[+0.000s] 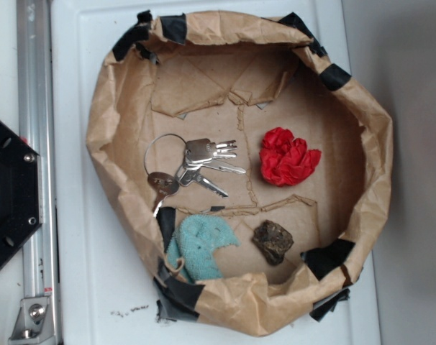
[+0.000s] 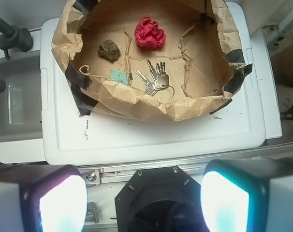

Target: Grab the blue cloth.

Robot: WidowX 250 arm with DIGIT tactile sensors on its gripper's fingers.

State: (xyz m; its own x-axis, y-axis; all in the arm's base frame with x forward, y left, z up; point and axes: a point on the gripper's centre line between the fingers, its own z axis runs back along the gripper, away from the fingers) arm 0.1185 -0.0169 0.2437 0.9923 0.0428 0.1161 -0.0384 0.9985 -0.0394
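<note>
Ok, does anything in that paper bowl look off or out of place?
The blue cloth sits jammed against the taped wall of the paper bowl, with a string looped over its edge. Dark specks lie outside.

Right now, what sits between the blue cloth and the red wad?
Only bare brown paper, with a raised crease across it, lies between the blue cloth and the red wad, as the exterior view shows.

blue cloth (image 1: 201, 246) – fuzzy terry | bag (image 1: 117, 100) – creased matt brown paper | keys (image 1: 203, 162) – shiny metal
</note>
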